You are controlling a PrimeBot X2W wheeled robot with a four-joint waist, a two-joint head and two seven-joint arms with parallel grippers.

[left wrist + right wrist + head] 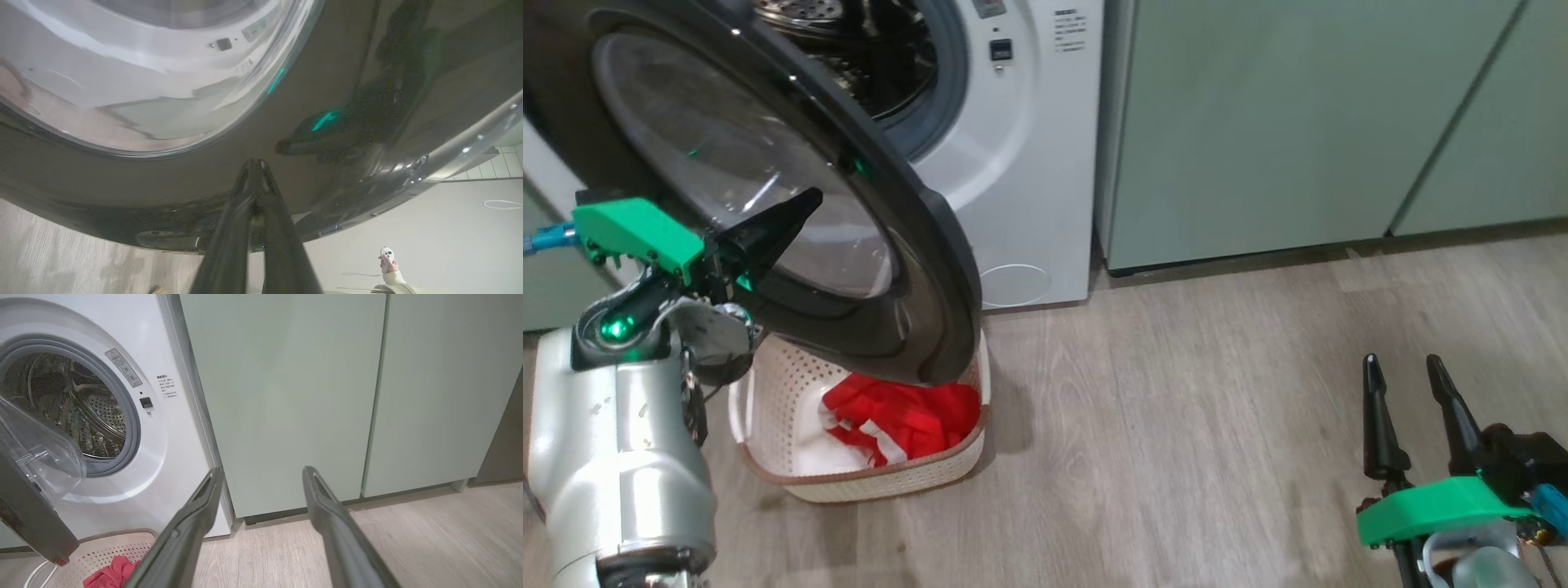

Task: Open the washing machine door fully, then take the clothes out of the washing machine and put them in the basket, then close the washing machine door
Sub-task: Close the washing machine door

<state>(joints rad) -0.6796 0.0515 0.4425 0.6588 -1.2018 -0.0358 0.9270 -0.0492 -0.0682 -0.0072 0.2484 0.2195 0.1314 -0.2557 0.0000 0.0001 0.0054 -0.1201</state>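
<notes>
The washing machine door (792, 188) stands part open, its glossy black rim (327, 102) close in front of my left gripper (805, 204). That gripper is shut, its fingertips (255, 165) at or touching the rim's outer face. The white washing machine (1021, 163) shows its steel drum (77, 412), where I see no clothes. The cream basket (776, 408) sits on the floor under the door, with red clothes (907, 420) inside. My right gripper (1405, 371) hovers open low at the right, nothing between its fingers (204, 494).
Pale green cabinets (1298, 122) stand right of the machine. Wood-look floor (1176, 425) stretches between basket and right gripper. In the left wrist view, a person's hand (388, 263) holds a small white device near a pale wall.
</notes>
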